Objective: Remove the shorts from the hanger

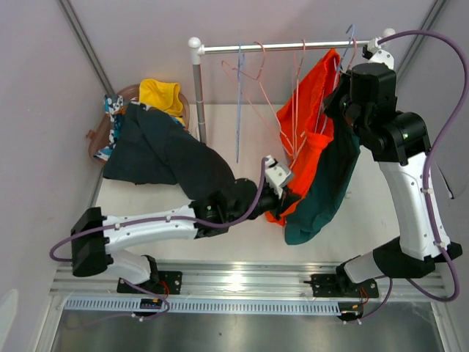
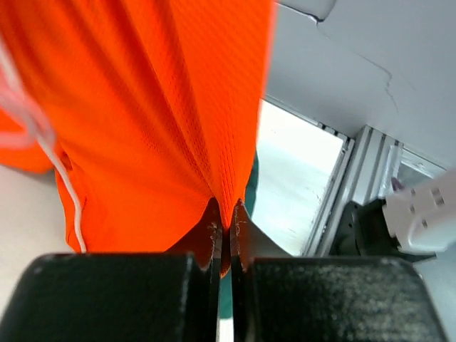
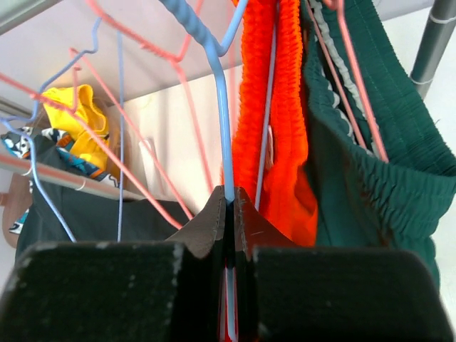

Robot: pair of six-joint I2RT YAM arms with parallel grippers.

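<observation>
The orange-red shorts (image 1: 311, 117) hang on a hanger from the rail (image 1: 286, 47), with the teal green shorts (image 1: 330, 183) hanging beside them on the right. My left gripper (image 1: 282, 192) is shut on the lower hem of the orange-red shorts (image 2: 164, 107). My right gripper (image 1: 344, 88) is up at the rail, shut on a blue wire hanger (image 3: 222, 149); the orange-red shorts (image 3: 267, 107) and teal shorts (image 3: 370, 142) hang just beside it. The dark navy shorts (image 1: 157, 150), yellow shorts (image 1: 163, 95) and patterned shorts (image 1: 113, 117) lie in a pile at the left.
Several empty pink and blue hangers (image 1: 249, 81) hang on the rail. The rail's upright post (image 1: 198, 92) stands left of centre. A brown basket (image 1: 99, 143) sits under the pile of shorts at the back left. Grey walls enclose the table.
</observation>
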